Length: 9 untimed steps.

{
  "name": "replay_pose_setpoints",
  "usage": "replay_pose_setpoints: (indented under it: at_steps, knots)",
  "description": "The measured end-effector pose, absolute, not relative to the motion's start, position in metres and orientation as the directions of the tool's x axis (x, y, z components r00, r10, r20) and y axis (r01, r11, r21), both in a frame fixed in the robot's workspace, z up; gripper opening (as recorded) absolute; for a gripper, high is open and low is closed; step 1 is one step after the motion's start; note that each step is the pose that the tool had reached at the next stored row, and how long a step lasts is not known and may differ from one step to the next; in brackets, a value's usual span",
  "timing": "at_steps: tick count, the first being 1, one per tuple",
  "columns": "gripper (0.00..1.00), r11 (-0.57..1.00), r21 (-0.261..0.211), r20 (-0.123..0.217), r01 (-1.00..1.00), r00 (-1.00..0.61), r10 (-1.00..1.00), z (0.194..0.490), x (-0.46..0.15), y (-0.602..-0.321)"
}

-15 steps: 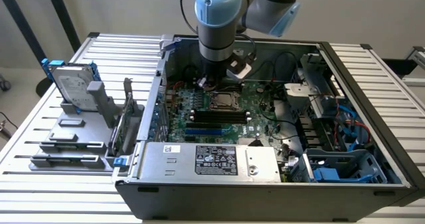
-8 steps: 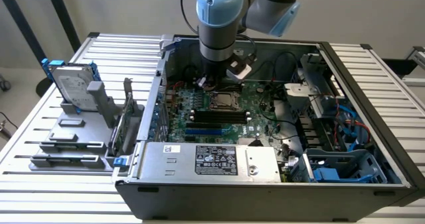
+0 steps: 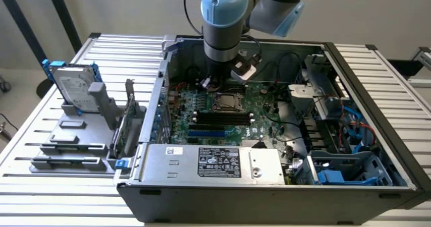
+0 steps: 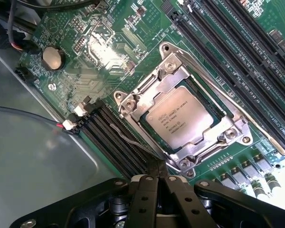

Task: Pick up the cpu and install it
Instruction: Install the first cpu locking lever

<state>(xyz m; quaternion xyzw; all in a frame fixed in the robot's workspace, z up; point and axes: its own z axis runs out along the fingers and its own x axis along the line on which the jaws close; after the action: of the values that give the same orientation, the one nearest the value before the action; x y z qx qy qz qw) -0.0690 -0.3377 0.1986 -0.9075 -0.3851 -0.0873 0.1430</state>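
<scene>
Open computer case [image 3: 269,196]: top side standing uncovered, giving access from above to the motherboard [image 3: 202,123]. Metal socket frame [image 4: 147,90] ringing the cpu [image 4: 180,118], leaving the chip's top face showing bare. Memory slots [image 4: 228,52] lying in low rows on both sides of the frame. Black cables [image 3: 286,65] hanging along the far wall of the case; drive cage [image 3: 323,93] crowding the exterior view's right. Power supply [image 3: 209,161] blocking the near edge. Pincer [image 4: 157,172] hanging shut close above the board, beside the frame. Table [image 3: 377,60] holding a grey fixture with a hard drive left of the case.
</scene>
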Motion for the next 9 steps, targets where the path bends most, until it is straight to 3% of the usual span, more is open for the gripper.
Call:
replay_pose_setpoints:
  at_steps: [9]
  knots:
    - [0.11, -0.671, -0.193, 0.269, 0.716, 0.697, 0.665, 0.1984, -0.0689, -0.3365]
